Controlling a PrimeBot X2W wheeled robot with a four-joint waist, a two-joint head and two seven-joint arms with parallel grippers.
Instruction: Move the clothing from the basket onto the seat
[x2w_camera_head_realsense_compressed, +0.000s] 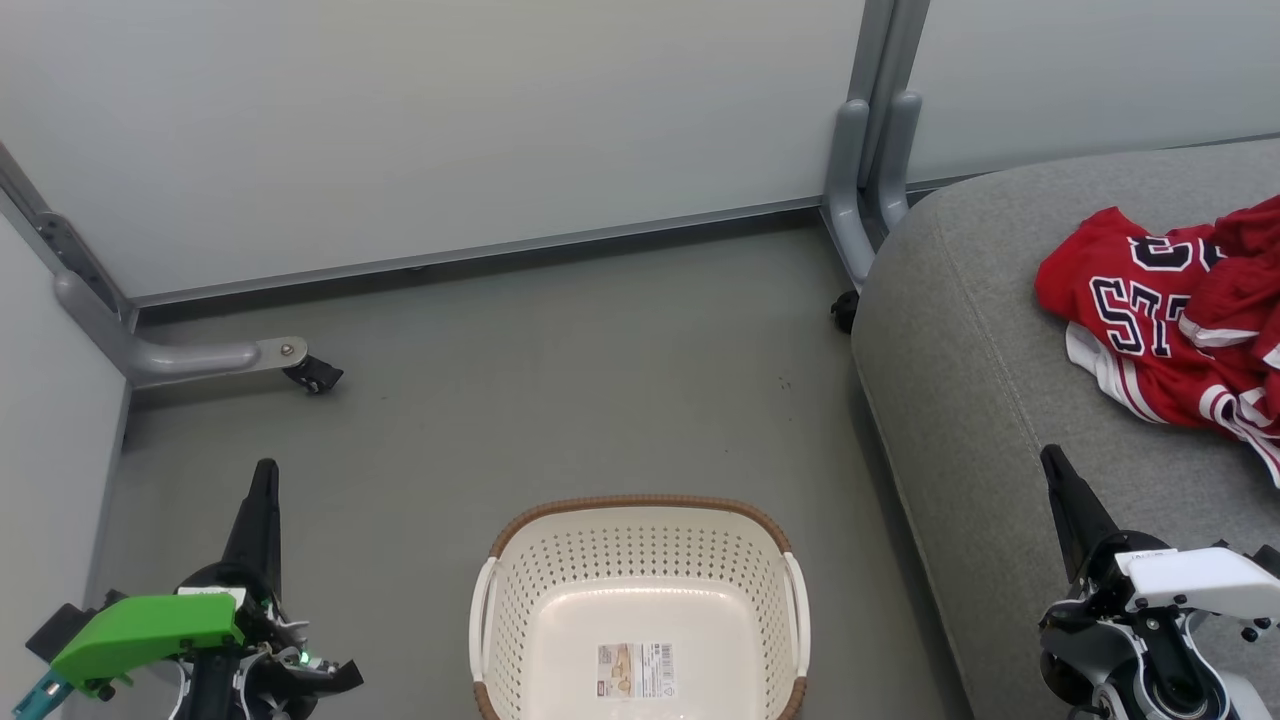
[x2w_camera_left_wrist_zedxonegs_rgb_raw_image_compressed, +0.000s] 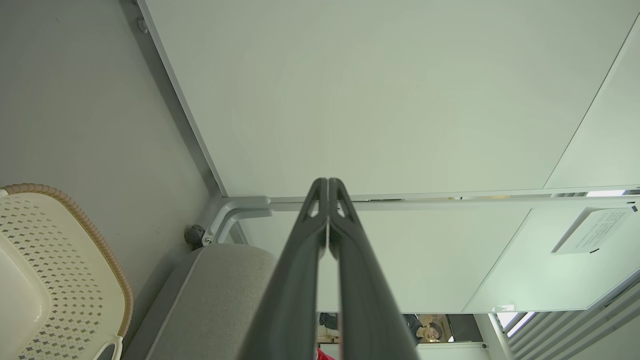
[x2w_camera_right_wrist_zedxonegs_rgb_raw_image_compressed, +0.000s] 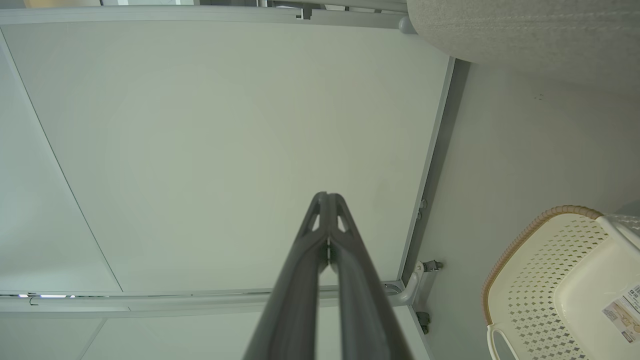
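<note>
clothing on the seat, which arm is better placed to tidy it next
Right, probably. The right gripper is shut by the seat, nearer the clothing; the left gripper is beyond the basket.

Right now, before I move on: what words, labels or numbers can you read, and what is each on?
"LLS", upside down, in dark white-outlined letters on the red jersey; the rest is hidden by folds.
Sticker on the floor of the basket: barcode and print, too small to read.
Notice on the partition: print too small to read.
</note>
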